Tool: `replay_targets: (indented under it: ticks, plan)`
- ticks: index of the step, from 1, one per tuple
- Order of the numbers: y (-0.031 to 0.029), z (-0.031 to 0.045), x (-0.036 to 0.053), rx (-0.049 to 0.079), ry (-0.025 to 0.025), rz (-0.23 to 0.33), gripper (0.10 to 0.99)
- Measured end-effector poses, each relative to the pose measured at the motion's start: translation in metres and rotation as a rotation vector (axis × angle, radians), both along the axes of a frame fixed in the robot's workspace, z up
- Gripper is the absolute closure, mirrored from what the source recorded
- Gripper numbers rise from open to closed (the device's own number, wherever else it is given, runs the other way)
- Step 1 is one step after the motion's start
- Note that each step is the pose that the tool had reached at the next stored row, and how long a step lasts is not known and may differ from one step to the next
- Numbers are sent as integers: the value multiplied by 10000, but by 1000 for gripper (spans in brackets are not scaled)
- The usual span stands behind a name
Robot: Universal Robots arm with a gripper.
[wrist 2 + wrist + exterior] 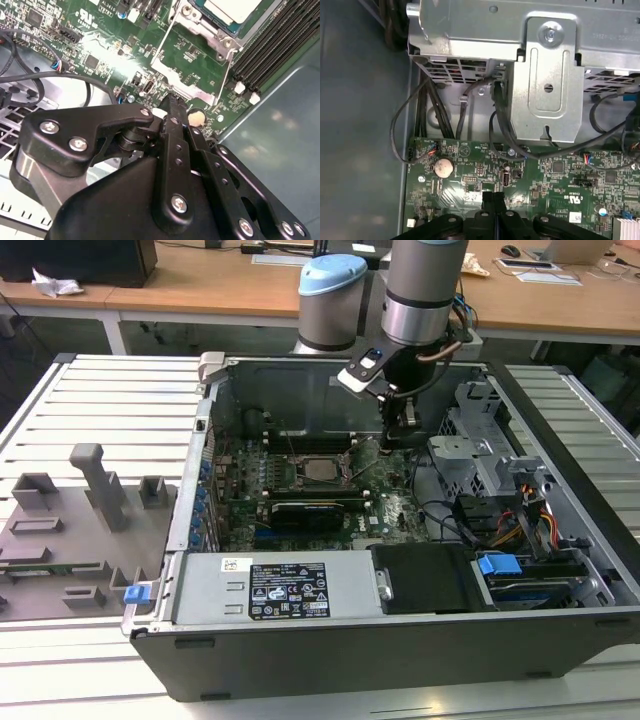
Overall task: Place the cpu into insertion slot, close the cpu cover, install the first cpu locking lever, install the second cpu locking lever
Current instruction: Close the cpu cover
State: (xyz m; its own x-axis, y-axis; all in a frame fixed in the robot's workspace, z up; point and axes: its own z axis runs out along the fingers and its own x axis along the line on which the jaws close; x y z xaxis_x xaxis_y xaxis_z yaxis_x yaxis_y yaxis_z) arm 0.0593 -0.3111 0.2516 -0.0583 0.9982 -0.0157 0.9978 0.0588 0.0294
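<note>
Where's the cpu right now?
In the exterior view the cpu sits in the insertion slot mid-motherboard, just to the exterior view's left of the end effector.

The arm point(425, 280) hangs vertical, its gripper point(397, 440) pointing down, jaws together.

Bright even overhead light, case interior point(290, 400) shaded, white glare on green circuit board point(112, 57) in second wrist view, highlights on gripper point(172, 104) screws.
</note>
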Motion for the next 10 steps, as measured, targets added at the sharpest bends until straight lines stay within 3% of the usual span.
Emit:
replay_targets:
  ticks: [1,5,10]
  plan:
    - [1,-1,-11,2,28,-3,980]
    - [0,-1,-75,1,30,-1,980]
    - [0,-1,-91,1,29,-1,980]
